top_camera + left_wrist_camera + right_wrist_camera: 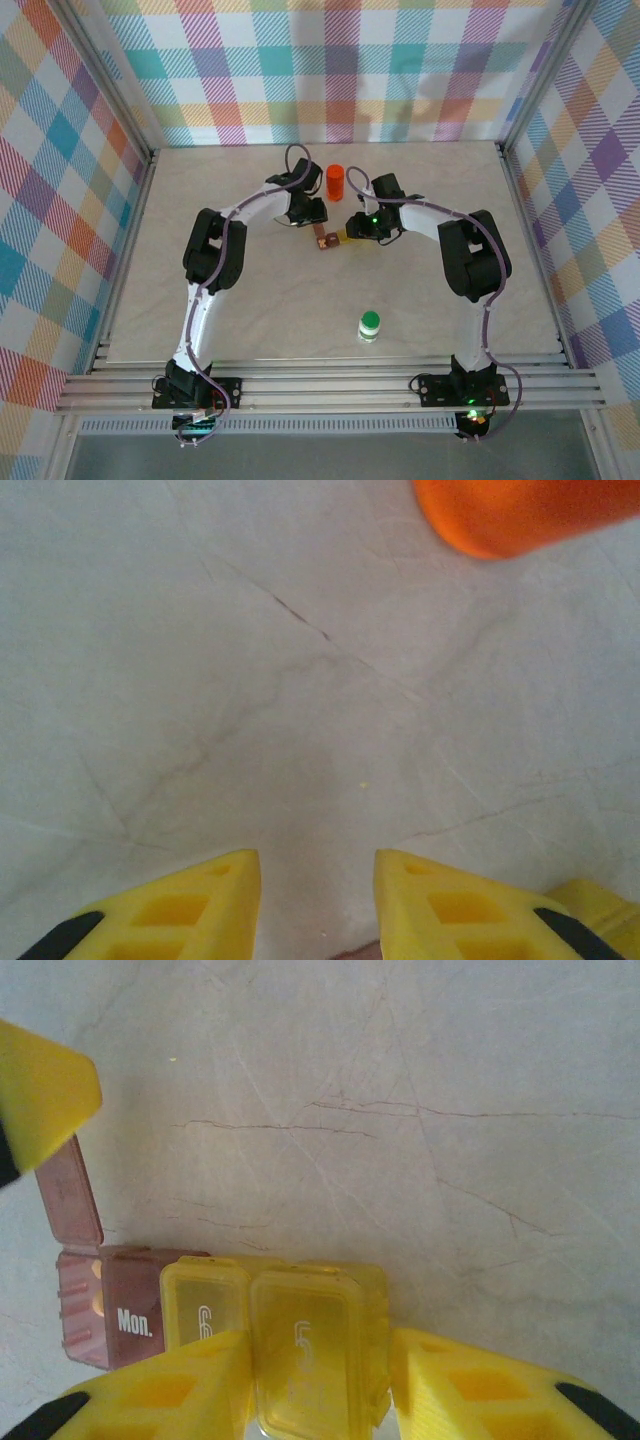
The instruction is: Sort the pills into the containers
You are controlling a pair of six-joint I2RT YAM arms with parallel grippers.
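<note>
A pill organizer (300,1310) lies on the table, its yellow compartments closed. Its brown "Mon." compartment (125,1315) has its lid (68,1192) flipped open. My right gripper (320,1345) is shut on the yellow end of the organizer, one finger on each side. In the top view the organizer (330,240) lies mid-table, with the right gripper (352,232) on its right end. My left gripper (312,212) hovers just behind it, and its fingertip (45,1095) shows in the right wrist view. The left gripper (317,865) is open over bare table. The pills are in view in the open compartment.
An orange bottle (334,181) stands upright behind the grippers and appears as the orange bottle (520,515) close ahead of the left fingers. A white bottle with a green cap (369,326) stands near the front. Plaid walls enclose the table (480,200).
</note>
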